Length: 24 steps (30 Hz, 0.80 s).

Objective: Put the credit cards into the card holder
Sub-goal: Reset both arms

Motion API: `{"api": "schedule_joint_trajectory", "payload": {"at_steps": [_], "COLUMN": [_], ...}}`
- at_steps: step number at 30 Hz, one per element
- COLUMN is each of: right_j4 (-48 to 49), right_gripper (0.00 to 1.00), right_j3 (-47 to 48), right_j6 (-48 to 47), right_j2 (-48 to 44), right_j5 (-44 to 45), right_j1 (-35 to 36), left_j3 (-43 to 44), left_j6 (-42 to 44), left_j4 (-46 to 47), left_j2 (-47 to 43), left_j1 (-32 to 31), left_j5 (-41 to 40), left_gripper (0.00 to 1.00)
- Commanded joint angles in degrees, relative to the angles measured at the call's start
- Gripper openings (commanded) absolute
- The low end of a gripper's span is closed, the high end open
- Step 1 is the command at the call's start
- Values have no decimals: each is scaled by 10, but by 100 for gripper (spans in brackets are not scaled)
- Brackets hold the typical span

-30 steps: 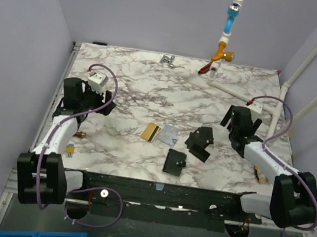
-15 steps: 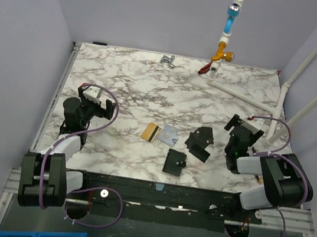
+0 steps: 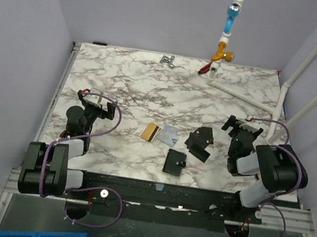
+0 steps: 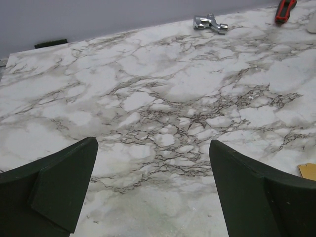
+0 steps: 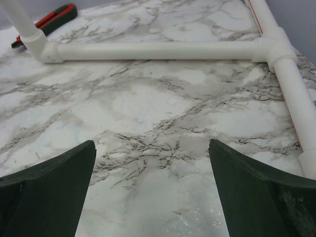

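since the gold-tan card (image 3: 150, 131) and the pale grey-blue card (image 3: 169, 135) lie side by side mid-counter (image 3: 139, 86), with the card holder (image 3: 175, 161) just nearer (it looks folded shut), the first pickup seems unstarted. next comes a reach inward and a shallow pinch on a thin edge. the left gripper (image 4: 153, 143) and right gripper (image 5: 152, 143) gape wide, holding nothing.
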Motion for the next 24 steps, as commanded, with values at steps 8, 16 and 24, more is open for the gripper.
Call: {"api": "schedule_joint_trajectory", "payload": {"at_steps": [8,16,24], "right_j4": [27,26,27], "right_gripper": [100,100,100], "right_j3": [10,9,9], "right_j6": [10,11,10], "right_j2": [23,22,22], "right_j5": [-85,-85,-85], "right_j1": [-39,-38,-38], "left_j3": [-25,-5,1], "left_j6": [-1,-29,-19], "left_j4": [77,46,34], "left_j2": [9,14,14], "left_j1": [-20,-24,-38], "left_j5": [-74,-164,-184], "left_gripper": [99,99,99]}}
